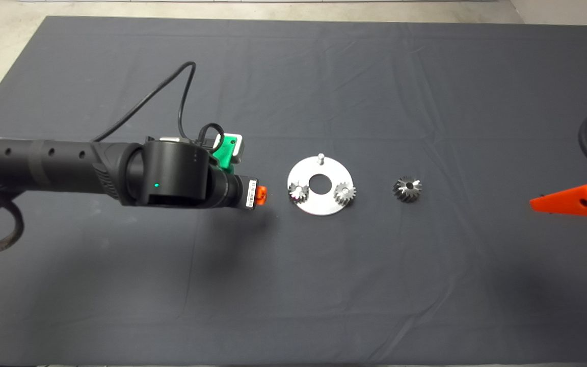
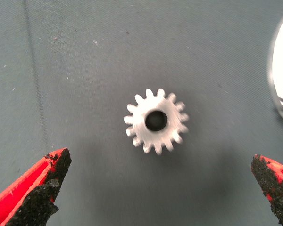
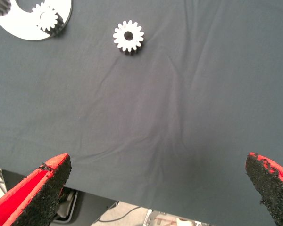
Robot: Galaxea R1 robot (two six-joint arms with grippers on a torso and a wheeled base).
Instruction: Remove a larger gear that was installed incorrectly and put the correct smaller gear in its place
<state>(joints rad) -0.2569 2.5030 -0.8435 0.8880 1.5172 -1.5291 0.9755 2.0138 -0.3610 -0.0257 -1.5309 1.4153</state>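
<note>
Progress: the larger gear (image 1: 407,189) is already off the plate. The refit is still to come, with the smaller gear not yet picked up.
Left gripper (image 2: 160,160): reaches in from the left and hangs above the mat (image 1: 293,285) just left of the plate. Its fingers are spread wide and grip nothing.
Smaller gear (image 2: 155,121): lies flat on the mat between those open fingers, untouched. It is short and silvery, with straight teeth, a dull face and a round bore.
Plate (image 1: 319,206): a bright metal disc with a centre hole. Two small gears (image 1: 298,192) with star-like tops sit on it, and the far pin (image 1: 320,159) stands bare, likely the seat to fill.
Larger gear: on the mat, right of the plate and apart from it. It is tall and dark grey with slanted teeth.
Right gripper (image 3: 158,160): at the right edge, well clear, with its fingers wide apart and empty.
</note>
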